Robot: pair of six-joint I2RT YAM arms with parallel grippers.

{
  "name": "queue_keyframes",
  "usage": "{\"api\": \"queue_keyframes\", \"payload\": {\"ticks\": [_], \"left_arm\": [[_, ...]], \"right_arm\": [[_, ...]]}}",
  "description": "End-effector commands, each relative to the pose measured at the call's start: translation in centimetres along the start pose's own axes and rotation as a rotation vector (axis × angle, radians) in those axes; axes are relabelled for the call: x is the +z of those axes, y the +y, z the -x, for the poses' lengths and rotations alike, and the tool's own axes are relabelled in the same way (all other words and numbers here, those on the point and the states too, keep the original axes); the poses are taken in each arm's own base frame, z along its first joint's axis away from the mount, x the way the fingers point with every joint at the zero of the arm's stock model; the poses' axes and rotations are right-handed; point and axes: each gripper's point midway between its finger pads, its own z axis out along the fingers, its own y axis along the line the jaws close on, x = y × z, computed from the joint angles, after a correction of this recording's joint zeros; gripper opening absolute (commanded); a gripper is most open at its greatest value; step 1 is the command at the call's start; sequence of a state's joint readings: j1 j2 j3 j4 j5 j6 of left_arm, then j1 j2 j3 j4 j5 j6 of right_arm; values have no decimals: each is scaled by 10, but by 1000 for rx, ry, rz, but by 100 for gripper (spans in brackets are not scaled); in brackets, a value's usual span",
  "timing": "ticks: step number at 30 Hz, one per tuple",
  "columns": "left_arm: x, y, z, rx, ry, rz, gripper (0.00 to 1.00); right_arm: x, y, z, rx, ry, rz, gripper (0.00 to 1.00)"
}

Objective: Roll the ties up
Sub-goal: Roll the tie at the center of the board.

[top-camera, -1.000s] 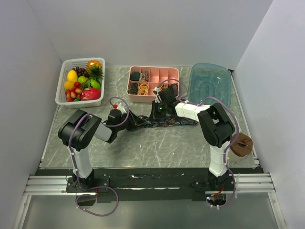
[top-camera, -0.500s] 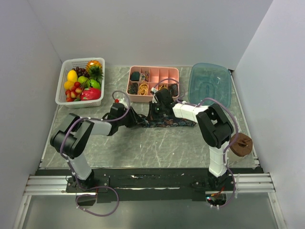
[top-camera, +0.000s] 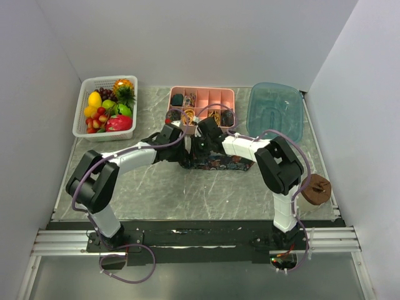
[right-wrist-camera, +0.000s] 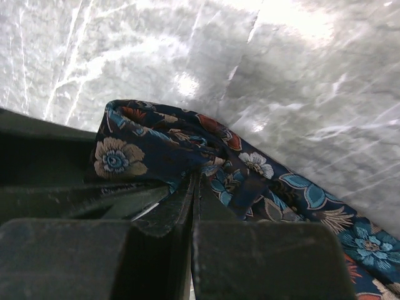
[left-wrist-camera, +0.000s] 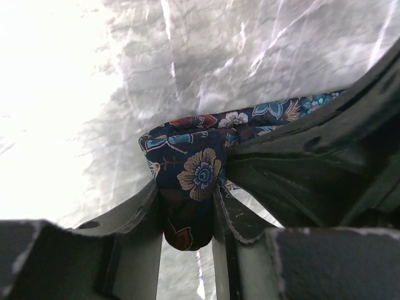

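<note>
Dark navy paisley fabric, the tie [top-camera: 224, 164], lies on the grey marbled table [top-camera: 187, 187] just in front of the pink compartment tray [top-camera: 202, 89], seen from above; the left gripper [top-camera: 182, 147] and right gripper [top-camera: 199, 147] meet at its left end; from the left wrist, the fingers [left-wrist-camera: 134, 212] are clamped on a bunched fold of the tie [left-wrist-camera: 190, 165]; from the right wrist, the jaws are pressed together, pinching the tie [right-wrist-camera: 175, 147] at their tips.

Marbled table [top-camera: 156, 187] bears basket [top-camera: 78, 128], organizer [top-camera: 201, 90], tub [top-camera: 275, 106], tie [top-camera: 222, 164].
</note>
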State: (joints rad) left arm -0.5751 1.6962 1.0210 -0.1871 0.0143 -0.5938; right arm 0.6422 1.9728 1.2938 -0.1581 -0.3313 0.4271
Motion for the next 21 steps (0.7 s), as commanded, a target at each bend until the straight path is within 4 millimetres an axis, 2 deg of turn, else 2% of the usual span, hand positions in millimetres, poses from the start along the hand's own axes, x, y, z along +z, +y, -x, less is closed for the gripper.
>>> {"api": "queue_keyframes", "payload": {"ticks": [1,3,4,5,10,17,21], "left_arm": [[-18,-16,15,95,-38,37,12],[-20,-22,17,118,-44,42,12],[-20,-16,15,128,-41,87,12],[-22,-20,17,145,-51,101,13],[-13,-14,6,209,-24,220,11],[-6,-15,-6,283,-11,320,11],[-3,-13,-10,310,-11,363,10]], "right_arm": [[-5,51,8,-36,-4,133,0],[-6,52,8,-34,-8,137,0],[-7,53,7,-37,-9,139,0],[-7,52,7,-36,-11,137,0],[-12,46,7,-27,-21,117,0],[-24,22,8,21,-53,74,0],[-38,14,15,39,-96,71,0]]}}
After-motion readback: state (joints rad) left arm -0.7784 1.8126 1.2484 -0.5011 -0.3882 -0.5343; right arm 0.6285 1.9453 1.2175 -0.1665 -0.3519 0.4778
